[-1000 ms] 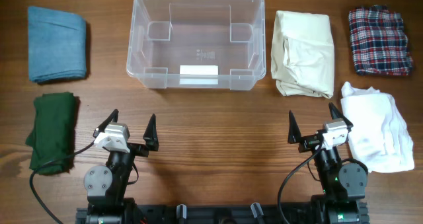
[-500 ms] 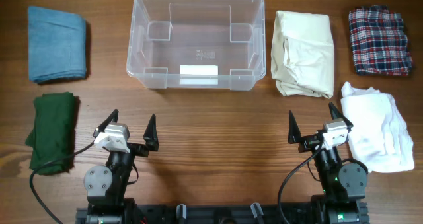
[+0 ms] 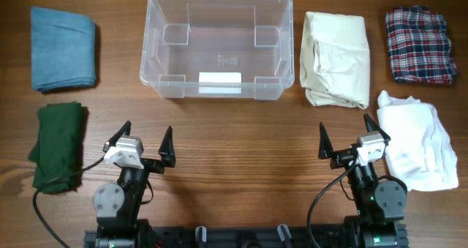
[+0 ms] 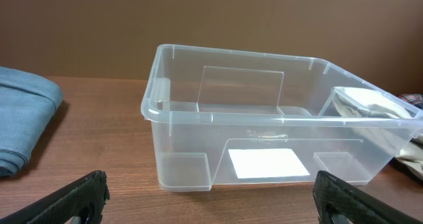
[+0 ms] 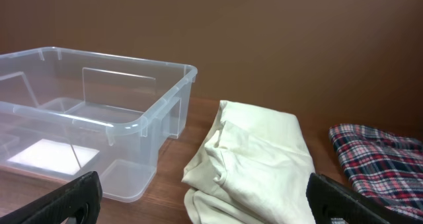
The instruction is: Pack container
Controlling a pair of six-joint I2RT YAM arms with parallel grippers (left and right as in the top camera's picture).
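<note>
Worktop (image 3: pixel 241 160): brown wood grain, carrying all items listed.
Container (image 3: pixel 218 58): clear plastic bin, upright, open side up, at 12 o'clock on the worktop. The white label (image 3: pixel 220 77) is on the long wall facing the arms.
Left hand (image 3: pixel 148 125): at 7 o'clock, released, jaws spread wide, grasping nothing. Well apart from the container. In the left wrist view its fingers (image 4: pixel 79 197) frame the labelled wall.
Right hand (image 3: pixel 344 121): at 5 o'clock, released, jaws spread wide, grasping nothing. Its outer finger is well above the level of the white cloth, not touching it.
Blue cloth (image 3: pixel 63 48): folded, at 10 o'clock, well apart from the container.
Green cloth (image 3: pixel 58 145): folded, at 8 o'clock, below the blue cloth. A black cable (image 3: pixel 51 186) crosses its near end.
Cream garment (image 3: pixel 336 58): folded, at 1 o'clock, just beside the container's right wall.
Plaid cloth (image 3: pixel 419 44): red, navy and white check, at 2 o'clock, near the worktop's far right edge.
White cloth (image 3: pixel 418 145): loosely folded, at 4 o'clock, below the plaid cloth.
</note>
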